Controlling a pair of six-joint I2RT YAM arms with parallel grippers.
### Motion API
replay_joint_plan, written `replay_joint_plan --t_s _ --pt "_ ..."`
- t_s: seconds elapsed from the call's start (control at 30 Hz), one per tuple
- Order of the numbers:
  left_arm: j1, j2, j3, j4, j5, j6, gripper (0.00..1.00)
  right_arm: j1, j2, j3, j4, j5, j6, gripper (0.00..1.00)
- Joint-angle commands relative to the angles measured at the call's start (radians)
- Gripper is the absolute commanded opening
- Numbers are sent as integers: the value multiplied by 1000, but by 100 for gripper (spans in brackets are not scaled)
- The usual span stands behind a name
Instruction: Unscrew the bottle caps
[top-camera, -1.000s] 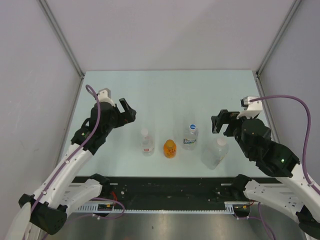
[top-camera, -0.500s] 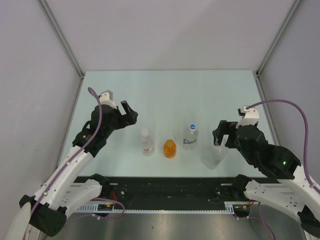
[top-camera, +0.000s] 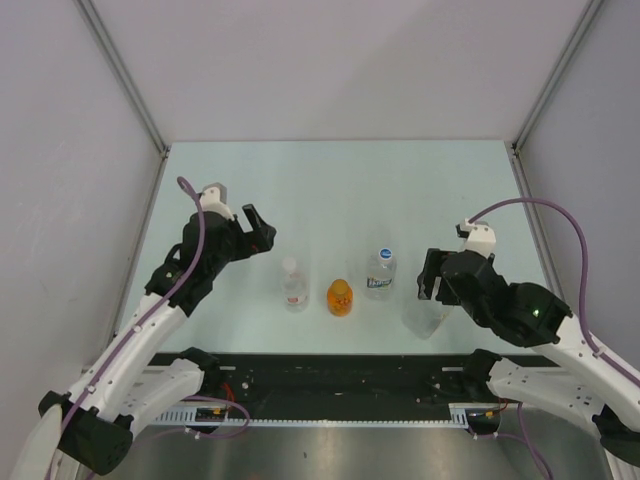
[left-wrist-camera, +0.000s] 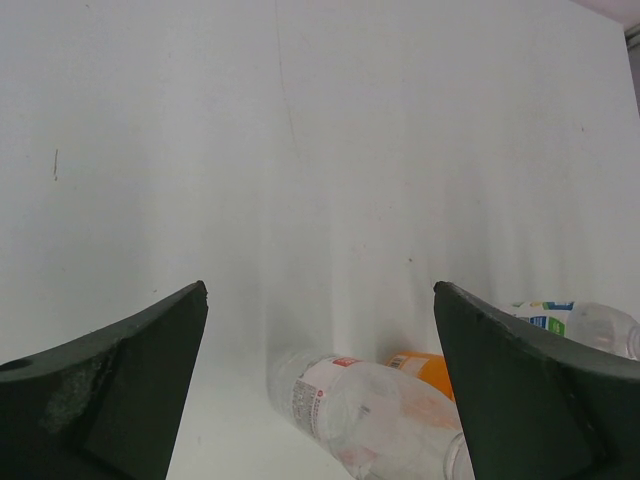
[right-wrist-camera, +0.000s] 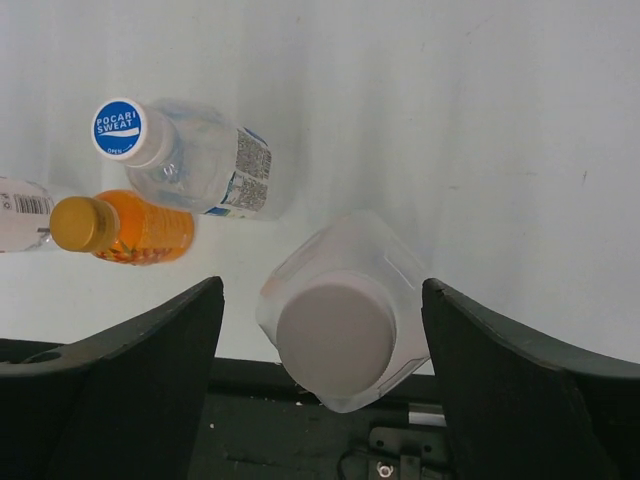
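Four bottles stand in a row near the front edge. The small red-labelled bottle (top-camera: 295, 288) has a white cap (top-camera: 291, 265). The small orange bottle (top-camera: 340, 300) has an orange-brown cap (right-wrist-camera: 78, 223). The blue-labelled bottle (top-camera: 380, 278) has a blue cap (top-camera: 383, 252). My right gripper (top-camera: 432, 275) is open above the large clear jug (top-camera: 425, 315), its fingers either side of the jug's white cap (right-wrist-camera: 337, 340) without touching it. My left gripper (top-camera: 262, 232) is open and empty, behind and left of the red-labelled bottle (left-wrist-camera: 335, 400).
The table's black front rail (top-camera: 340, 375) runs just below the bottles. Grey side walls enclose the pale table (top-camera: 330, 190). The orange bottle (left-wrist-camera: 432, 365) and the blue-labelled bottle (left-wrist-camera: 575, 320) show past the left gripper's right finger.
My right gripper has moved left and toward the near edge until it is over the jug's cap. My left gripper has shifted slightly toward the bottles.
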Motion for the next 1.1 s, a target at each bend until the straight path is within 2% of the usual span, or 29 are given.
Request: replay_joint_plan --t_s 0.0,0.17,0.43,0.63,0.73,0.77,0.83,1.07 --pt "-2 -19 -12 28 29 11 100 6 -14 4 -20 11 71 79" --pt "-2 -19 -16 28 27 8 100 20 -12 0 -34 20 93 63" --pt "-2 -24 -13 26 26 8 100 30 -2 1 -45 29 107 54" --pt "-2 -19 -10 20 19 11 100 36 3 1 -49 34 111 37" --pt "-2 -19 -8 21 16 13 100 38 3 1 -49 37 113 24" --pt "-2 -17 -7 21 16 13 100 39 1 0 -48 38 113 14" --pt "-2 -16 -5 20 15 13 100 39 -5 3 -48 41 118 0" --pt "-2 -11 76 -3 -19 37 100 39 -28 73 -62 83 98 0"
